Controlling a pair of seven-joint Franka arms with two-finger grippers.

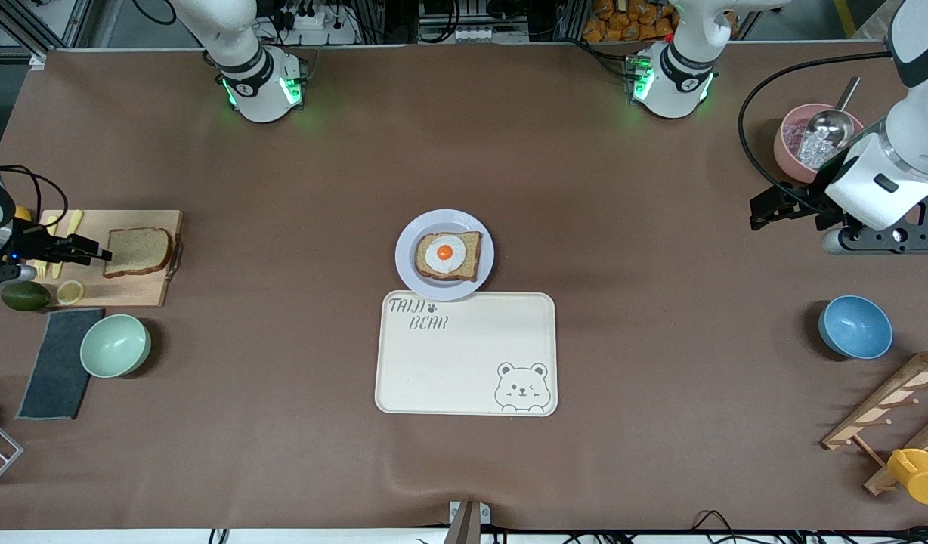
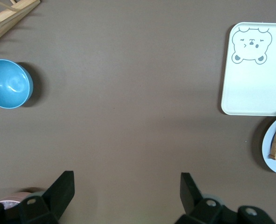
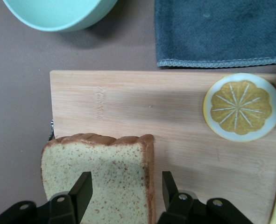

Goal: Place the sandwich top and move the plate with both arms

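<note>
Sandwich top not yet lifted

The right gripper [image 3: 123, 189] straddles the sandwich top [image 1: 137, 251] on the cutting board [image 1: 143, 291], fingers apart; left gripper [image 2: 126, 189] waits open. Plate [image 1: 406, 257] touches tray [image 1: 464, 355], unmoved.

Wooden cutting board [image 3: 175, 121], glossy blue bowl [image 2: 8, 84]

Bear-printed tray [image 1: 464, 370] at centre; toward the right arm's end, cutting board [image 1: 143, 291], green bowl [image 1: 115, 345], grey cloth [image 1: 56, 363].
</note>
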